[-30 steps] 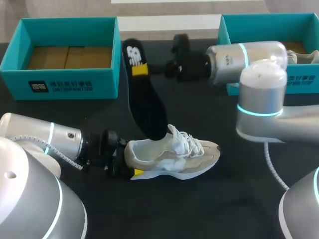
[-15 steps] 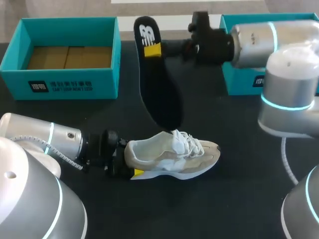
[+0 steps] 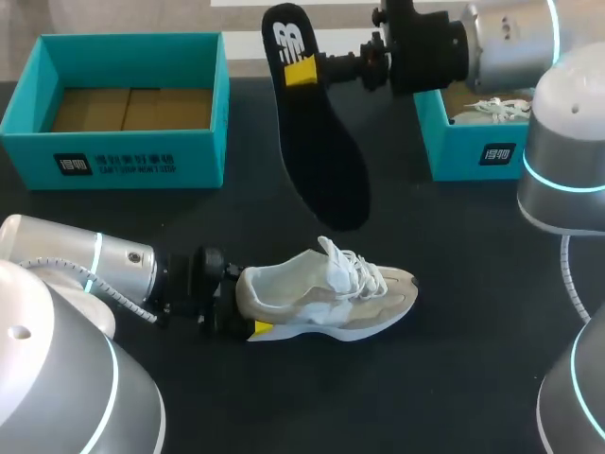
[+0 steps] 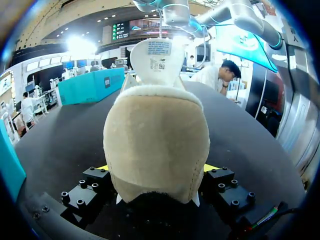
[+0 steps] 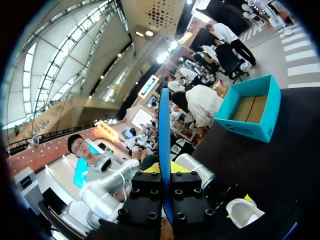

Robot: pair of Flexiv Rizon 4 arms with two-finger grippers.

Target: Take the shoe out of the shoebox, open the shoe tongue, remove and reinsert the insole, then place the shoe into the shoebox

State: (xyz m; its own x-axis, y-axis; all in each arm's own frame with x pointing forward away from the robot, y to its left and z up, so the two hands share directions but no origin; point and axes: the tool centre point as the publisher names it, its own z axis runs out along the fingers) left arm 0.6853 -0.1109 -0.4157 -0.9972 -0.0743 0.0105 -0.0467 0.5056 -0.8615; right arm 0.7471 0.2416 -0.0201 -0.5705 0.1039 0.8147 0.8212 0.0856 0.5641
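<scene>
A beige and white shoe [image 3: 331,291] lies on its sole on the black table, toe to the right. My left gripper [image 3: 242,305] is shut on its heel, one yellow tip against each side; in the left wrist view the heel [image 4: 156,135] fills the space between the fingers of that gripper [image 4: 156,176]. A black insole [image 3: 317,142] hangs in the air above the shoe, clear of it, toe end down. My right gripper [image 3: 312,68] is shut on the insole's heel end. In the right wrist view the insole [image 5: 164,125] stands edge-on between that gripper's [image 5: 165,172] fingers.
A teal shoebox [image 3: 113,161] with a bare cardboard floor stands at the back left. A second teal box [image 3: 473,151] at the back right holds another pale shoe [image 3: 492,109]. My right arm's elbow [image 3: 567,161] hangs over the table's right side.
My right arm has risen and moved right with the insole, drawing its toe end out of the shoe and clear above it. The left arm and shoe have stayed still.
</scene>
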